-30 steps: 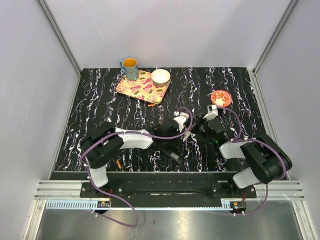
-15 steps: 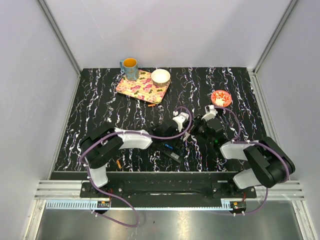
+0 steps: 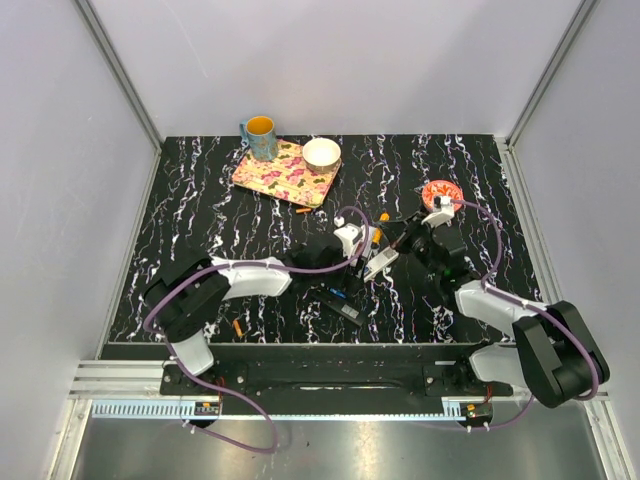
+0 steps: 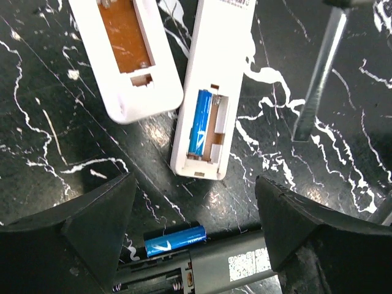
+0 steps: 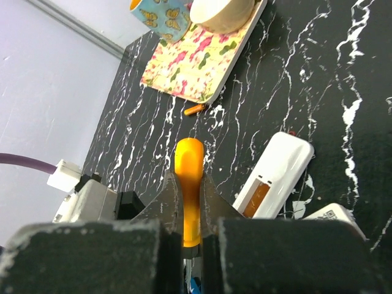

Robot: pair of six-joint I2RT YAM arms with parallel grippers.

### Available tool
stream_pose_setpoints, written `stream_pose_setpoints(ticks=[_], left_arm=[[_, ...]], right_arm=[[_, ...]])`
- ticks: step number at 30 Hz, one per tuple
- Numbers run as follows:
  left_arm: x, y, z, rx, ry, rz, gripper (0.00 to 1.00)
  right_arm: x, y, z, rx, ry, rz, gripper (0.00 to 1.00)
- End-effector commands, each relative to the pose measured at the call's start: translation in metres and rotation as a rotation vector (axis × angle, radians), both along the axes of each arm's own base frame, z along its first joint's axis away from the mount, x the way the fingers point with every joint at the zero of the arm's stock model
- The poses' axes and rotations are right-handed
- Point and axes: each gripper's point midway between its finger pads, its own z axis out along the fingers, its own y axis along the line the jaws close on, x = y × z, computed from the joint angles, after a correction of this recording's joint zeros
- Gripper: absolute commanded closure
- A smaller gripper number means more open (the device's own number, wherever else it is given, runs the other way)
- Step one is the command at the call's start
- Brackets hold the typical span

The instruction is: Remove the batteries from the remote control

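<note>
Left gripper (image 4: 193,205) hangs spread wide and empty over the near end of a white remote (image 4: 214,73); right gripper (image 5: 188,202) is clamped on an orange-handled screwdriver (image 5: 188,162), whose blade stands just beside that remote; a second white remote (image 4: 144,101) lies alongside, its bay bare; a black remote (image 4: 223,266) lies nearer, below the left fingers (image 4: 92,226). My worry is that those wide fingers land on the casing instead of the snug blue battery (image 4: 199,122) in the open bay and tip the remote; the blade could shove it too. That battery sits just beyond the fingertips, between their lines; a loose blue battery (image 4: 175,241) lies nearer, between the fingers, right against the black remote; it may roll.
</note>
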Motion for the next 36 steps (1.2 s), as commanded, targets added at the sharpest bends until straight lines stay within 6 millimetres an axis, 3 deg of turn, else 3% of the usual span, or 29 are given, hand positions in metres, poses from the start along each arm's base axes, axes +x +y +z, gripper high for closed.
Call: stream_pose_setpoints(ticks=[1,6,10,18,22,29,36], left_arm=[[0.004,-0.017,0.016,-0.101,-0.008,-0.032,0.16],[0.003,-0.027,0.010,-0.110,0.015,-0.064,0.17],[-0.005,-0.035,0.012,-0.159,0.043,-0.096,0.23],[-0.046,-0.067,0.019,-0.216,0.072,-0.232,0.27],[-0.046,-0.077,0.015,-0.209,0.081,-0.237,0.28],[-0.032,-0.053,0.027,-0.243,0.081,-0.154,0.28],[-0.011,-0.034,0.045,-0.325,0.132,-0.095,0.41]], right_arm=[[0.004,-0.016,0.014,-0.035,-0.047,-0.050,1.00],[0.004,-0.022,0.012,-0.045,-0.044,-0.063,1.00],[0.003,-0.025,0.011,-0.048,-0.040,-0.067,1.00],[0.003,-0.024,0.004,-0.055,-0.026,-0.051,1.00],[0.001,-0.025,0.004,-0.055,-0.024,-0.049,1.00],[-0.003,-0.029,0.002,-0.077,-0.026,-0.057,1.00],[-0.009,-0.033,-0.004,-0.091,-0.028,-0.058,1.00]])
